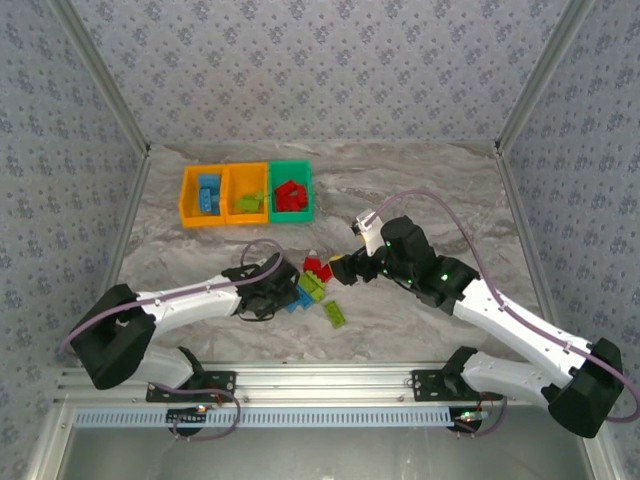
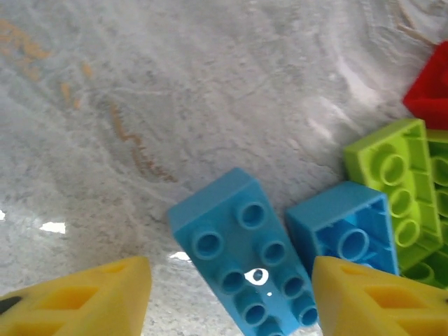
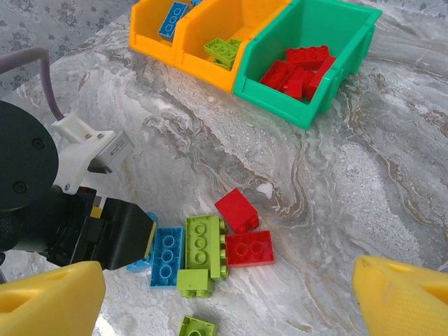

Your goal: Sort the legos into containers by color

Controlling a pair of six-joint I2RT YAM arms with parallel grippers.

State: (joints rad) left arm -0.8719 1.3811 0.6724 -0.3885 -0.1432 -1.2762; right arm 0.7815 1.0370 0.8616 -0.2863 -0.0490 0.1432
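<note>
Loose legos lie in a cluster mid-table [image 1: 316, 283]. My left gripper [image 2: 231, 280] is open and low over the table, its yellow fingers [image 2: 91, 297] on either side of a studs-up blue lego [image 2: 245, 259] without touching it. An upturned blue lego [image 2: 346, 234] and a lime one [image 2: 395, 178] lie just to its right. My right gripper [image 3: 224, 308] hangs open above the cluster, over two red legos [image 3: 236, 208], lime ones [image 3: 203, 245] and a blue one [image 3: 166, 255]. The three containers [image 1: 247, 193] stand at the back left.
The left orange bin [image 3: 150, 42] holds blue bricks, the middle orange bin [image 3: 210, 70] lime ones, the green bin [image 3: 280, 98] red ones. A lone lime brick [image 1: 335, 314] lies nearer the front. The two grippers are close together over the cluster.
</note>
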